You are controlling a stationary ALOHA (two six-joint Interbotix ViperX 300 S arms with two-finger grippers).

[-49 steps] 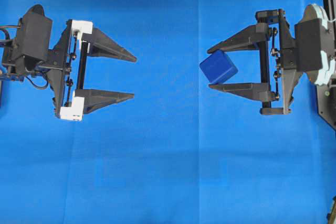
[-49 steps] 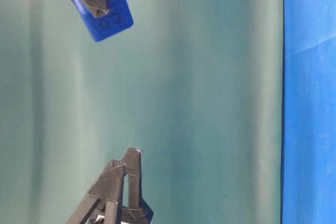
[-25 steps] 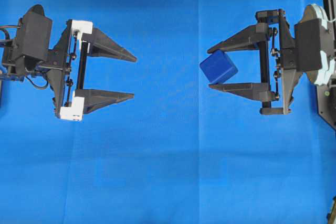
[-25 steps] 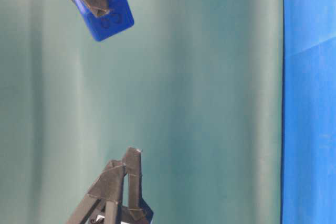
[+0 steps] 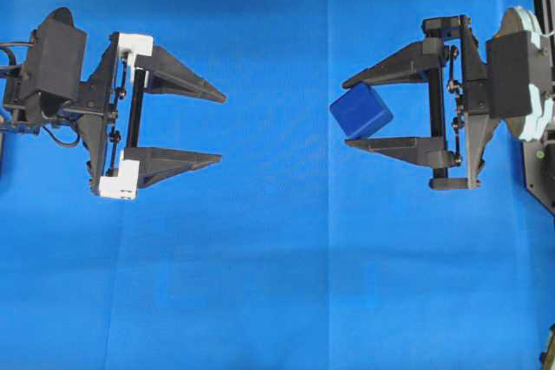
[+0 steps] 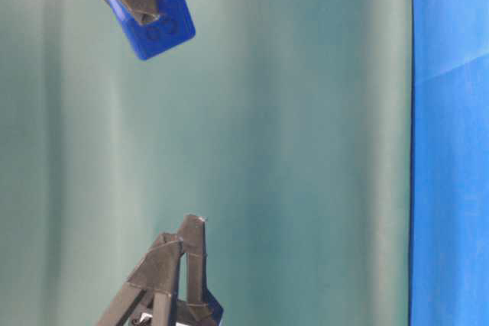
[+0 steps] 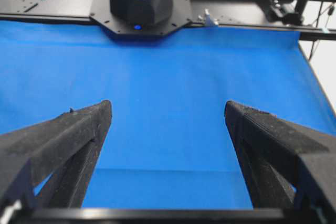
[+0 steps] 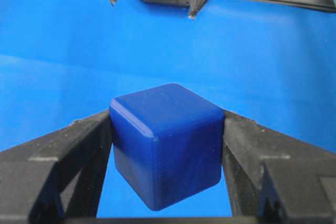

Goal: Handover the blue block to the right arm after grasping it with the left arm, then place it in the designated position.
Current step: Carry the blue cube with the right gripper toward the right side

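Now, left to right across the overhead view:
Left gripper (image 5: 217, 126): jaws spread wide, nothing between them, well apart from the block.
Counter (image 5: 277, 301): covered in bright blue cloth; no marked placement spot shows.
Blue block (image 5: 361, 111): held off the cloth, tilted, pinched near the fingertips.
Right gripper (image 5: 349, 113): closed on the block; handover looks done.
Risk: the shallow, corner-biased pinch could let the cube twist or slip during lowering, landing off target.

The overhead camera looked straight down on the blue cloth (image 5: 277, 283). The table-level camera sat rotated sideways. Each wrist camera faced forward, close, between its tool's fingers, sighting the opposite arm.
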